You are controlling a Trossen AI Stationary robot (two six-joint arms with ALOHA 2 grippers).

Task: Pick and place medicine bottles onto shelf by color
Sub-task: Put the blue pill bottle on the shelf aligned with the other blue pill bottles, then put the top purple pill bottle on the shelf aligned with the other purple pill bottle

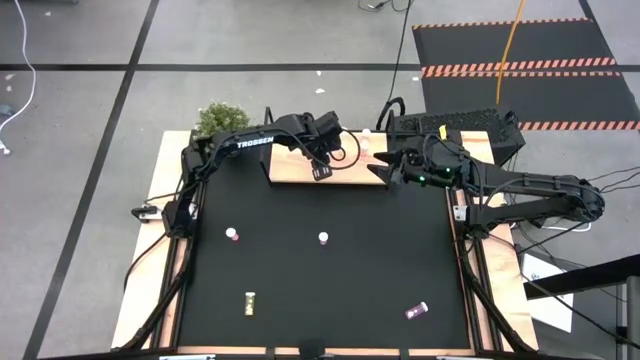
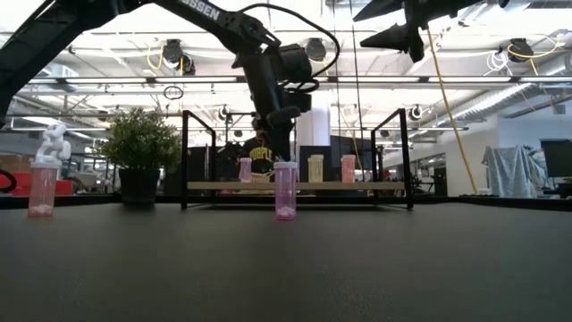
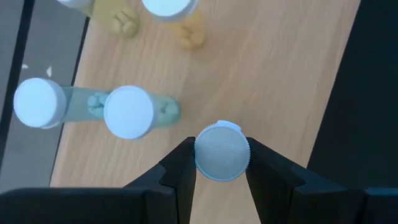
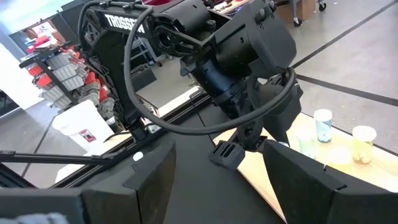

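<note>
White-capped and upright, the bottle (image 3: 222, 151) you hold in the left gripper (image 3: 219, 163) has its long axis vertical, cap facing straight at the wrist camera; its body colour is hidden under the cap. The two fingers (image 3: 181, 167) pinch the cap from either side, over the light wooden shelf (image 3: 261, 74). Seen from above, that shelf (image 1: 300, 165) sits at twelve o'clock on the black table (image 1: 330, 280).

On the board near your held one stand two teal bottles (image 3: 129, 111) and two yellow bottles (image 3: 168, 9), all upright.

Out on the table, a pink bottle (image 1: 232, 234) stands at nine o'clock and another pink one (image 1: 323, 238) at centre. A yellow bottle (image 1: 250, 302) lies at seven o'clock, a purple bottle (image 1: 417, 311) at five.

Your right gripper (image 1: 383, 166) waits at one o'clock, fingers spread wide, empty.
</note>
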